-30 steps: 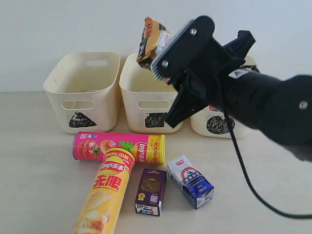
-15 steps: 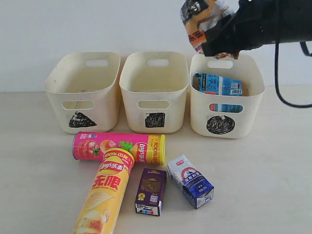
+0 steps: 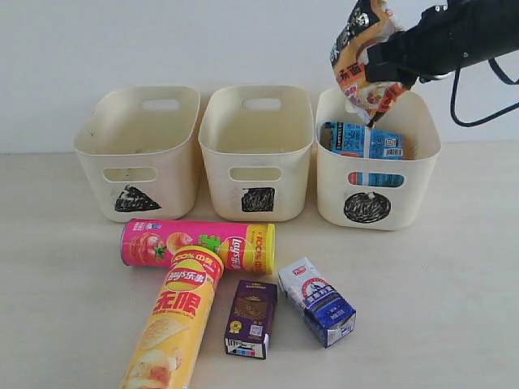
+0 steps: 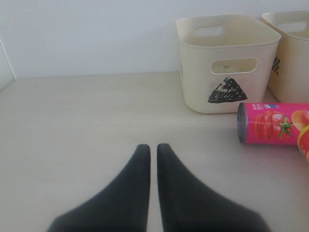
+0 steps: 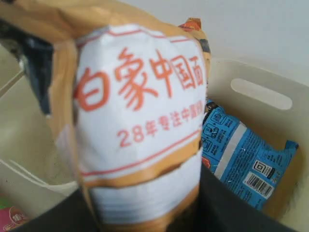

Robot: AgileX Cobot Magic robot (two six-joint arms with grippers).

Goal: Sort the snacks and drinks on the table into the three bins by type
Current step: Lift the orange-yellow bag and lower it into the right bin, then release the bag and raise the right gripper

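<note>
Hanging over the bench (image 3: pixel 454 308), above its far-right bin (image 3: pixel 409 182), the orange packet (image 3: pixel 362 57) is pinched by the right tool (image 3: pixel 395 71). The left tool (image 4: pixel 153 159) rests pressed together, empty. Released near the bin's left rim, the packet could catch and fall outside.

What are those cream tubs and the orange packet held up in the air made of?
The tubs are probably moulded plastic: smooth satin walls with rounded corners and cut-out handle slots. The orange packet seems to be thin printed plastic film, glossy and crumpled.
</note>
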